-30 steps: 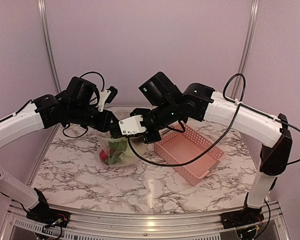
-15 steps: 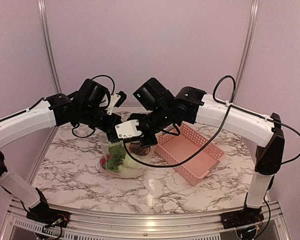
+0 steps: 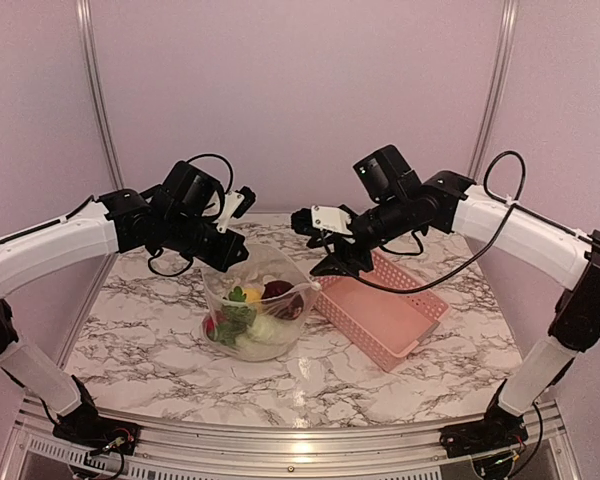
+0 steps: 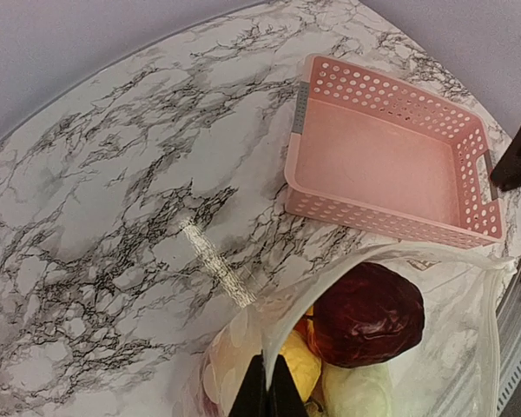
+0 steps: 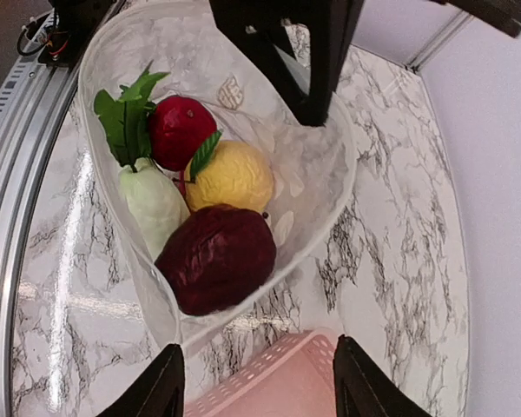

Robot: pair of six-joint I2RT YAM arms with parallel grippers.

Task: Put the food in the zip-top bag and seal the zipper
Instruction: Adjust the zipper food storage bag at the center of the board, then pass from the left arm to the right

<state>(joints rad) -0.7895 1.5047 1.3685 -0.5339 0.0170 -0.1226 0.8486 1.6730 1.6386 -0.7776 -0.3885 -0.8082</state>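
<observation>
The zip-top bag (image 3: 280, 322) stands open on the marble table, left of the basket. My left gripper (image 3: 234, 258) (image 4: 267, 393) is shut on its rim at the back left, pinching the whitish zipper strip (image 4: 330, 280). The food lies inside: a dark purple piece (image 5: 217, 258) (image 4: 366, 313), a yellow one (image 5: 231, 175), a red one (image 5: 181, 130), a pale oblong one (image 5: 152, 207) and a green leafy one (image 5: 124, 123). My right gripper (image 3: 331, 262) (image 5: 260, 384) hangs open and empty just right of the bag's mouth, above the basket's near end.
The pink slotted basket (image 3: 385, 315) (image 4: 391, 165) lies empty right of the bag, almost touching it. Marble tabletop (image 4: 113, 217) stretches to the left and front. The frame rail (image 5: 22, 200) runs along the table's edge.
My right gripper has let go of the bag's rim, opened and drawn back to the right over the basket. The bag's mouth now gapes wide. My left gripper still holds the rim.
</observation>
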